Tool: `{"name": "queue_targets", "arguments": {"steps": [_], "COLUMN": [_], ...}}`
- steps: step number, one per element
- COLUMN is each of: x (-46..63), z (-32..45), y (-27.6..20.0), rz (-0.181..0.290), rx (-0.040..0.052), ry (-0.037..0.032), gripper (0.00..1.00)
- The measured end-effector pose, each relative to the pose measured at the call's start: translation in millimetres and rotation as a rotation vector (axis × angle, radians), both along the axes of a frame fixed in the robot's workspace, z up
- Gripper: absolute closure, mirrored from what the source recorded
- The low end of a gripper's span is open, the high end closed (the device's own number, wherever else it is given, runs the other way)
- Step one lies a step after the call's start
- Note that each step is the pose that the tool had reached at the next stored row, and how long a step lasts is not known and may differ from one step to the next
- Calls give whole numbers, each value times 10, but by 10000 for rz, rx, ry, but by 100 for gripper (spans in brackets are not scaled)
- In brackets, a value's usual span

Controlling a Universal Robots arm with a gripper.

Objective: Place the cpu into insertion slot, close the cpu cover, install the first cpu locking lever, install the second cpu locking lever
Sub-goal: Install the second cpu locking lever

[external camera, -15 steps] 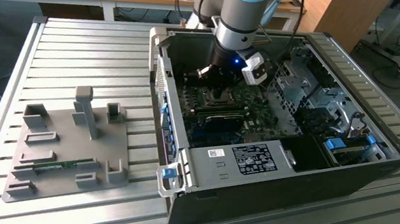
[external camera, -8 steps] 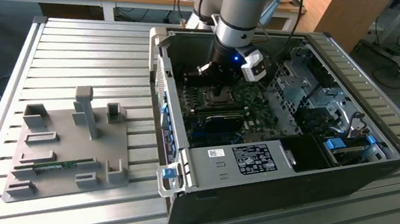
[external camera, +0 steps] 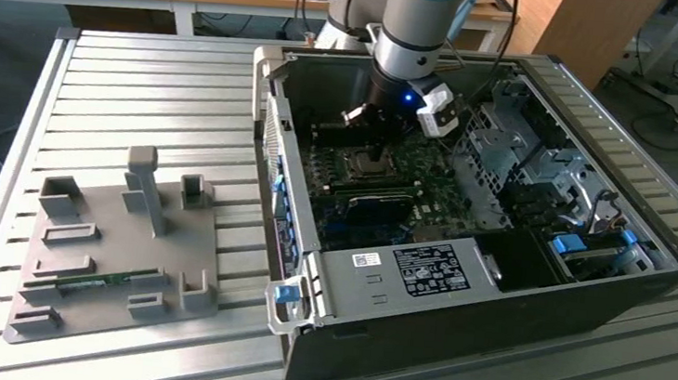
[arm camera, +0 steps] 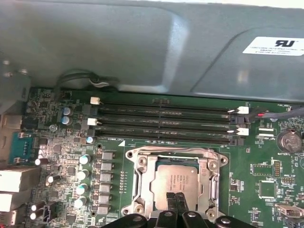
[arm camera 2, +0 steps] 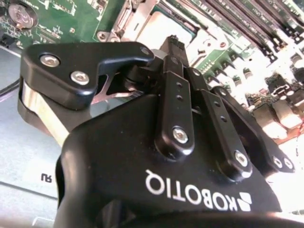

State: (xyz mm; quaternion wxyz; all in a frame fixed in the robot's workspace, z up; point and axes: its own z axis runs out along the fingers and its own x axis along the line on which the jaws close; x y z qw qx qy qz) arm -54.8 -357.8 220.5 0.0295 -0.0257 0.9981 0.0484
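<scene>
The cpu [arm camera: 176,179] is a silver-grey square lying flat in the insertion slot [arm camera: 153,186] of the green motherboard [arm camera: 256,175]. The cpu cover [arm camera: 142,159], a silvery frame with a square window, lies flat around it. My gripper [arm camera: 175,198] is shut with nothing between its fingers, its tips just over the cpu's edge. In the second wrist view the gripper's [arm camera 2: 174,43] black fingers [arm camera 2: 176,95] meet beside the cpu [arm camera 2: 161,29]. In the exterior view the gripper [external camera: 376,130] hangs inside the open computer case above the insertion slot [external camera: 367,165]. I cannot tell the locking levers apart from the frame.
Long black memory slots [arm camera: 161,124] run beside the socket, under the grey case wall [arm camera: 142,47]. A grey drive cage [external camera: 528,162] fills the case's right in the exterior view. A grey fixture plate [external camera: 110,243] stands on the slatted table [external camera: 150,88] at the left.
</scene>
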Motion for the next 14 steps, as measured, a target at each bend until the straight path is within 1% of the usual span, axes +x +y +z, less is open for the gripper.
{"name": "queue_targets", "arguments": {"steps": [4, 14], "x": [3, 3], "z": [0, 7], "y": [4, 12], "rz": [-168, -172], "rx": [0, -3], "ry": [1, 0], "gripper": [89, 89]}}
